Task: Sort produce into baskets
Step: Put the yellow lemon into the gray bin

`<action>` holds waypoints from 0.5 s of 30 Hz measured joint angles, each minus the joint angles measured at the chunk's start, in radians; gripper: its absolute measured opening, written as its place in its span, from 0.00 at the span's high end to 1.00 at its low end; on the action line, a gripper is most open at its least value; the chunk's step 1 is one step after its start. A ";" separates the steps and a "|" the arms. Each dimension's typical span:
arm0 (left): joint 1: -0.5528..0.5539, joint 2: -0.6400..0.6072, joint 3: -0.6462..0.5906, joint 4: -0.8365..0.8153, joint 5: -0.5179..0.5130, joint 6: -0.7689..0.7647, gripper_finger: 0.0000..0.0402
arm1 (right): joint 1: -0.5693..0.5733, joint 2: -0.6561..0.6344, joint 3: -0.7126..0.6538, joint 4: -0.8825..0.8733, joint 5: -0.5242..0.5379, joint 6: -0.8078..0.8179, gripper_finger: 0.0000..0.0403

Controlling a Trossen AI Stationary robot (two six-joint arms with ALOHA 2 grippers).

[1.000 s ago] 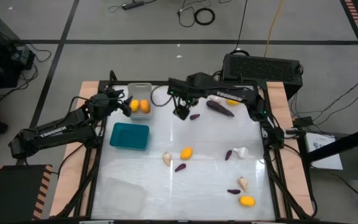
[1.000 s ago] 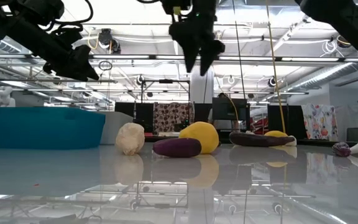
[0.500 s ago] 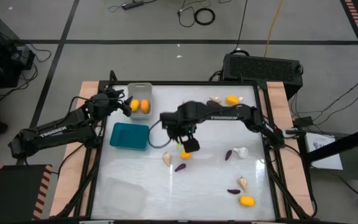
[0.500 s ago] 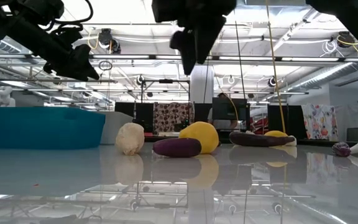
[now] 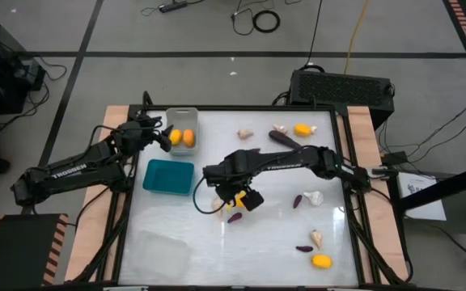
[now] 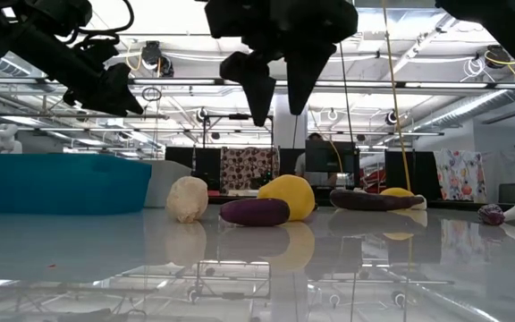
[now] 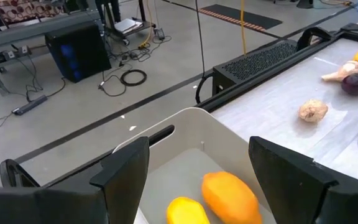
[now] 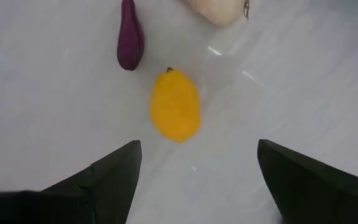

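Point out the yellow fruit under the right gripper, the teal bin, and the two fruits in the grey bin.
yellow fruit (image 8: 175, 105), right wrist view, middle of its body
teal bin (image 5: 168, 177), high view, bare floor
two fruits (image 7: 230, 194), left wrist view, the orange one's top
grey bin (image 7: 185, 121), left wrist view, far rim

My white table (image 5: 257, 242) carries a grey basket (image 5: 182, 117) at eleven o'clock, a teal basket (image 5: 168, 177) at nine, and produce (image 5: 321, 261) scattered from centre to three.
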 joint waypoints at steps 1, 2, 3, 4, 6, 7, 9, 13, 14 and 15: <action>0.000 0.000 0.000 0.000 0.000 0.000 0.29 | -0.001 0.000 0.000 -0.008 0.000 -0.001 0.22; 0.000 0.000 0.000 0.000 0.000 0.001 0.29 | -0.001 0.001 0.000 -0.018 0.000 -0.005 0.22; 0.000 0.000 0.000 0.000 0.000 0.000 0.29 | -0.001 0.007 0.000 -0.021 0.000 -0.010 0.22; 0.000 0.000 0.000 0.000 0.000 0.001 0.29 | -0.001 0.011 0.000 -0.021 0.000 -0.014 0.22; 0.000 0.000 0.000 0.000 0.000 0.001 0.29 | -0.001 0.020 -0.002 -0.024 -0.001 -0.018 0.22; 0.000 0.000 0.000 0.000 0.000 0.001 0.29 | 0.000 0.030 -0.002 -0.020 -0.004 -0.018 0.22; 0.000 0.000 0.000 -0.002 0.000 0.002 0.29 | 0.004 0.038 -0.002 -0.017 -0.005 -0.017 0.22; 0.000 0.000 0.000 -0.003 0.001 0.002 0.29 | 0.017 0.065 -0.002 -0.015 -0.036 -0.039 0.22; 0.000 0.000 0.000 -0.002 0.001 0.002 0.29 | 0.022 0.070 -0.002 -0.009 -0.038 -0.049 0.22; 0.000 0.000 0.000 -0.002 0.000 0.002 0.29 | 0.025 0.074 -0.002 -0.007 -0.038 -0.054 0.22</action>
